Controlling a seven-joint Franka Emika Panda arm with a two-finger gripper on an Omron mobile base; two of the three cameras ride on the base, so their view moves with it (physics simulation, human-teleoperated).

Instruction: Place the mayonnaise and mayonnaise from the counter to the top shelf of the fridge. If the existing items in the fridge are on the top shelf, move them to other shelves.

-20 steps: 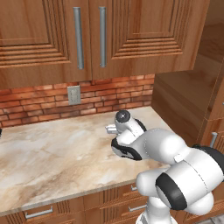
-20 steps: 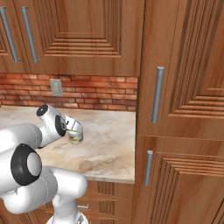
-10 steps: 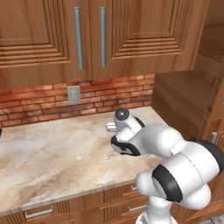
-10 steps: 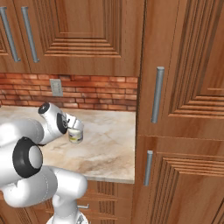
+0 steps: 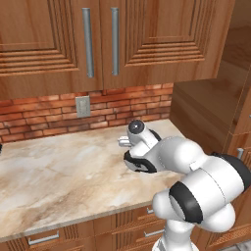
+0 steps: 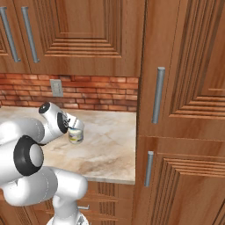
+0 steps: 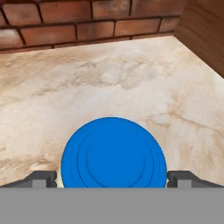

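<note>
The end effector (image 7: pixel 112 177) hangs spread wide over a mayonnaise jar (image 7: pixel 113 158), one fingertip (image 7: pixel 41 178) at nine o'clock of the blue lid and one at three, gripping nothing; I judge that straddle lines up a grasp. The jar stands on the veined beige counter (image 5: pixel 63 171), toward its right end. A brick backsplash (image 6: pixel 96 92) runs behind, wooden cabinets (image 5: pixel 147 34) hang above.

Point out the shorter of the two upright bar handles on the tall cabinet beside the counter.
The lower handle; it is the short one, while the upper handle above it is clearly longer.
</note>
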